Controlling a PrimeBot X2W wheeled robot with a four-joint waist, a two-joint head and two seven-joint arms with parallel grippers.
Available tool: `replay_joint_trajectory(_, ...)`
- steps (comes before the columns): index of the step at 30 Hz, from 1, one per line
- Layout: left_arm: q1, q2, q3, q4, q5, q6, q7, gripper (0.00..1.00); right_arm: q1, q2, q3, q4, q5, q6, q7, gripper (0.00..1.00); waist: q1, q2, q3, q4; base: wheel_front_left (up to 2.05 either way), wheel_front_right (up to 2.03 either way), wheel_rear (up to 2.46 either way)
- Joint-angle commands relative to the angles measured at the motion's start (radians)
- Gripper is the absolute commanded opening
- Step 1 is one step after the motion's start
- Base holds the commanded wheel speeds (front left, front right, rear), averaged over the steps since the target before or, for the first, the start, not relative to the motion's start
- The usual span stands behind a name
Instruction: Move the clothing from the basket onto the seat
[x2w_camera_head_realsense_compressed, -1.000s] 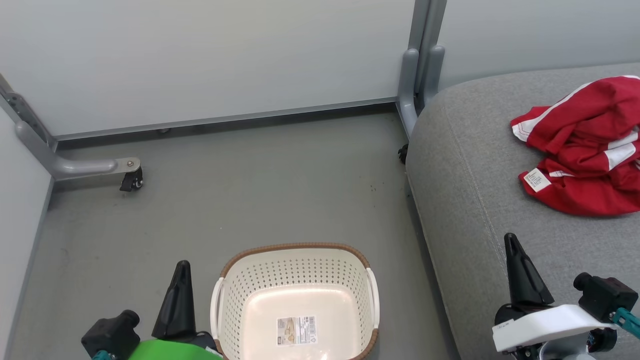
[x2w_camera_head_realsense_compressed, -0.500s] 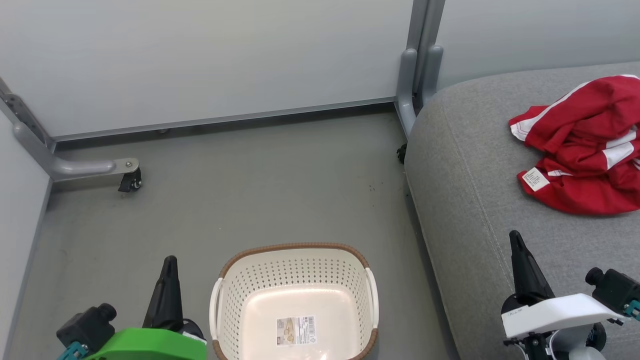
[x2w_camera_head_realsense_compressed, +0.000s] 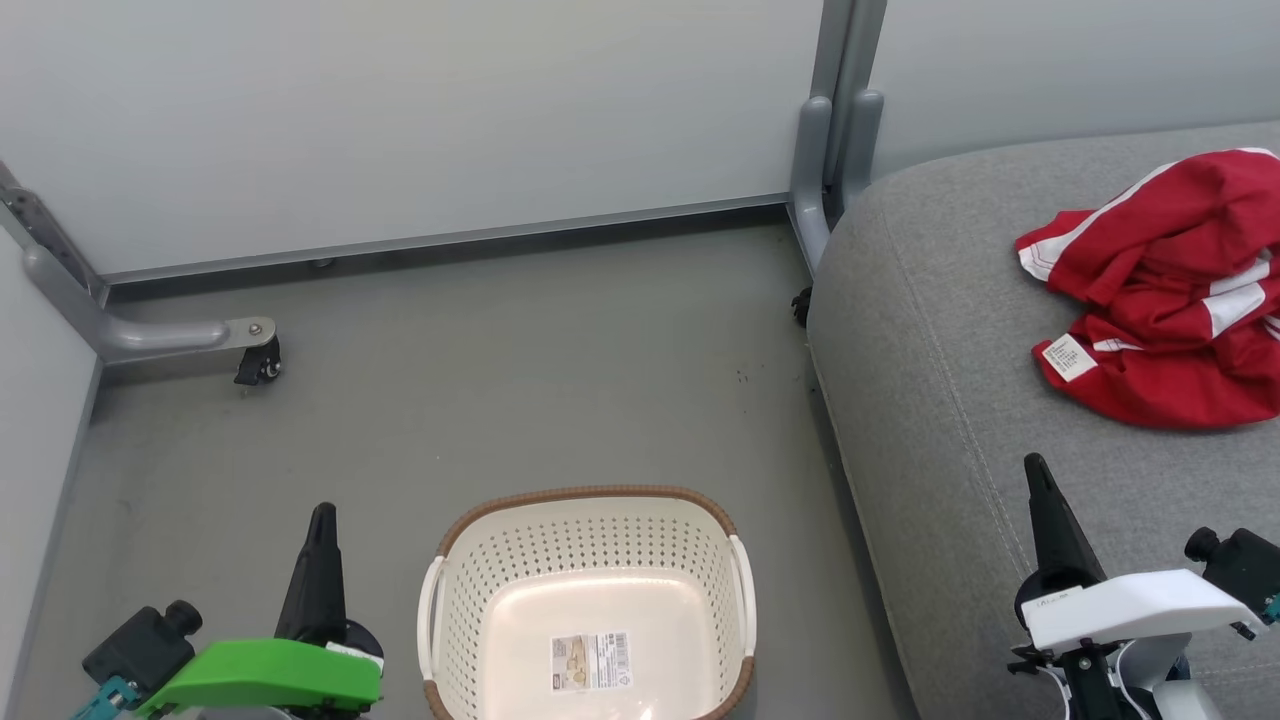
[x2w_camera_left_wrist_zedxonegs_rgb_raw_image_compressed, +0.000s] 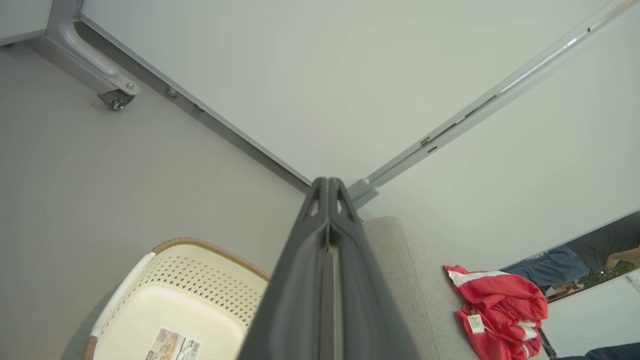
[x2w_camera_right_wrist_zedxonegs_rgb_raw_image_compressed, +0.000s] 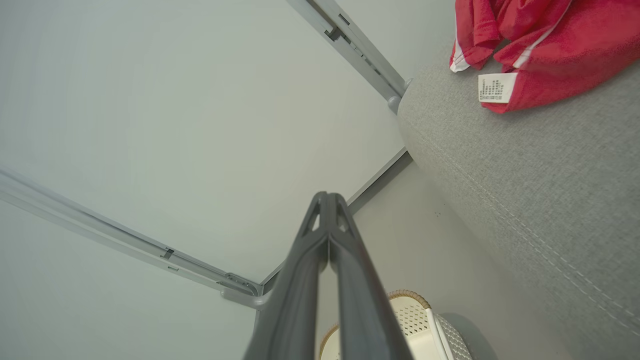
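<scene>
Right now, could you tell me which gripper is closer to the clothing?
The right gripper, white-bodied, over the seat near the clothing; the green left gripper flanks the basket.

Pale grey-white partition panels (x2w_camera_head_realsense_compressed: 400, 110) enclosed a matte grey floor (x2w_camera_head_realsense_compressed: 500, 380). A grey metal post (x2w_camera_head_realsense_compressed: 840, 130) joined two panels. A curved support foot (x2w_camera_head_realsense_compressed: 150, 335) carried a black caster (x2w_camera_head_realsense_compressed: 260, 368). Lighting was even.

Red clothing (x2w_camera_head_realsense_compressed: 1170, 300) crumpled on grey seat (x2w_camera_head_realsense_compressed: 950, 400); basket (x2w_camera_head_realsense_compressed: 590, 590) empty.

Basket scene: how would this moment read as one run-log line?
basket: no clothing inside, on floor | clothing: heaped on seat | left jaws: shut, empty | right jaws: shut, empty | task: not done
</scene>
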Motion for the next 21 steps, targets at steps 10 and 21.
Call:
replay_joint_trajectory(10, -0.048, 0.012, 0.026, 0.011, -0.138, -0.014, 0.033, 0.0, -0.039, -0.007, -0.016, 0.016, 0.14, 0.0, 0.034, 0.0, 0.0, 0.0, 0.0, -0.003, 0.0, 0.0, 0.0)
replay_joint_trajectory(21, -0.067, 0.013, 0.047, 0.03, -0.253, -0.022, 0.063, 0.0, -0.056, -0.005, -0.029, 0.037, 0.256, 0.0, 0.064, 0.0, 0.0, 0.0, 0.0, -0.005, 0.0, 0.0, 0.0)
